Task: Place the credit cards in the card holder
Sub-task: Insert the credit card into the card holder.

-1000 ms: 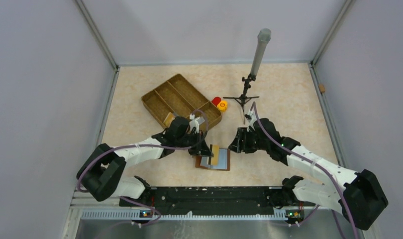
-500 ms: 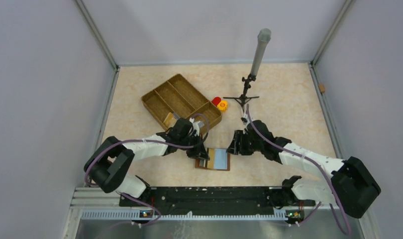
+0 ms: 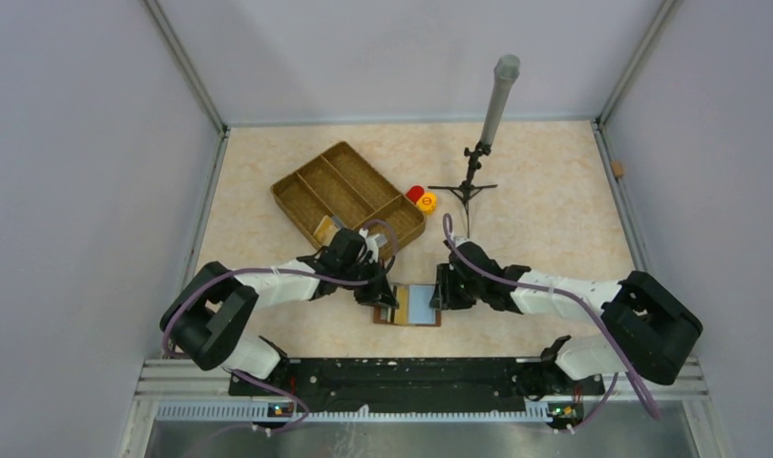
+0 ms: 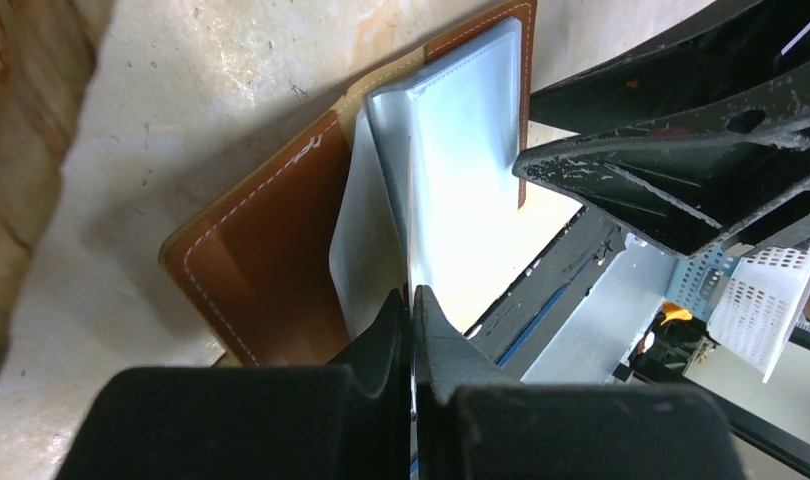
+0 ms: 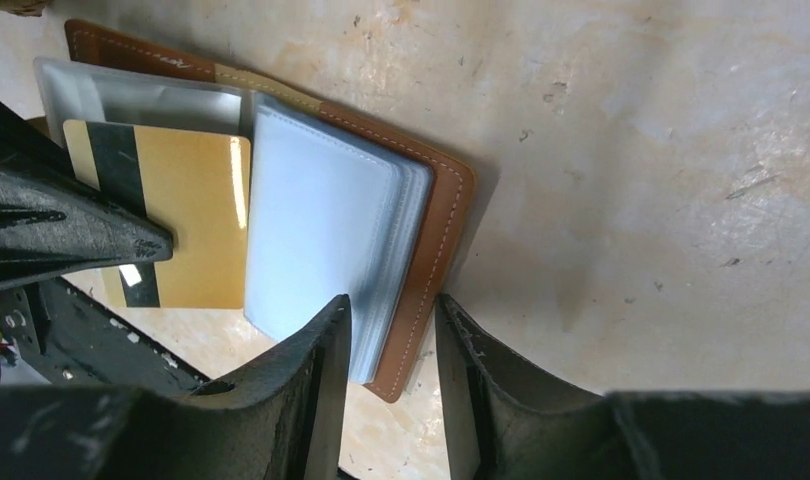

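Beige counter: the right fingers, still parted, have moved in to straddle the right edge of the open card holder, likely to steady it. The left fingers stay clenched on the gold card at a clear sleeve.

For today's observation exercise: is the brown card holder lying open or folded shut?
Open. The card holder lies spread flat, its clear sleeves exposed, with a gold card beside them.

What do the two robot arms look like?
The left arm and right arm match: smooth white shells between chunky black joint housings. A purple cable loops loosely along each one. Each ends in two black, wedge-shaped jaws, scuffed with pale specks. No lettering is readable.
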Robot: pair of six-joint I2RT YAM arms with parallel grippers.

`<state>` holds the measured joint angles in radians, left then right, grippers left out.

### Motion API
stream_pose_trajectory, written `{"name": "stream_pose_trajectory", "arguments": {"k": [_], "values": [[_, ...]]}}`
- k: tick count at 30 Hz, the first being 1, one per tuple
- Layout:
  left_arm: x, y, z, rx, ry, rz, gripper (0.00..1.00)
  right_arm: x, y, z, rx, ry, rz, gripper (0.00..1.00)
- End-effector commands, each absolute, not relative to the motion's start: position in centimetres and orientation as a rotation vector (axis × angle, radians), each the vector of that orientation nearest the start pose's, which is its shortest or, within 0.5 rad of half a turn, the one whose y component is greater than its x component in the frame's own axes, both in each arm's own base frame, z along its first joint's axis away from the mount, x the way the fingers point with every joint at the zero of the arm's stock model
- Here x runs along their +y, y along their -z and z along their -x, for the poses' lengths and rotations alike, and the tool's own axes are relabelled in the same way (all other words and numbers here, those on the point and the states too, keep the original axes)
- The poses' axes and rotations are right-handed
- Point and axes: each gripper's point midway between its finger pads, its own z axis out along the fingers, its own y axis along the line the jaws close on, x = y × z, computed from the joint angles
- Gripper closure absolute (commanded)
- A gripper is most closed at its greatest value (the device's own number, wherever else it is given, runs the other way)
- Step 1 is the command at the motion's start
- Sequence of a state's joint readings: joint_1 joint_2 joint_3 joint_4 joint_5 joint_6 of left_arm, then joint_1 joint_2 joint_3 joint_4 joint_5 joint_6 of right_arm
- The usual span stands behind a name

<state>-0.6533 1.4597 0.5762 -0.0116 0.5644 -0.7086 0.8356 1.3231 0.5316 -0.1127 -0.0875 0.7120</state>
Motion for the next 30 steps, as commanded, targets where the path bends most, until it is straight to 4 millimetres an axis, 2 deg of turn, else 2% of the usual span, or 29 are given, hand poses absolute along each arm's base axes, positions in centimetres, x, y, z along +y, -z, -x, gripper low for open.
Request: {"name": "stream_pose_trajectory", "arguments": {"k": [1,12,24,30], "values": [[-28.1,-5.4,-17.1,2.628,1.298,-0.206,1.0,26.4,-3.4,-18.3,2.572,-0.729,0.188,0.65],[-28.5,-4.8,-16.8,2.625,1.384,-0.146,1.0,26.1,-2.6,-18.1,2.601,-0.694,0.169,0.7],[-28.1,-4.0,-16.7,2.585,1.453,0.073,1.0,25.7,-2.3,-18.1,2.615,-0.661,0.16,0.73],[-28.0,-3.7,-16.8,2.56,1.464,0.12,1.0,25.6,-2.2,-18.0,2.618,-0.662,0.16,0.73]]}}
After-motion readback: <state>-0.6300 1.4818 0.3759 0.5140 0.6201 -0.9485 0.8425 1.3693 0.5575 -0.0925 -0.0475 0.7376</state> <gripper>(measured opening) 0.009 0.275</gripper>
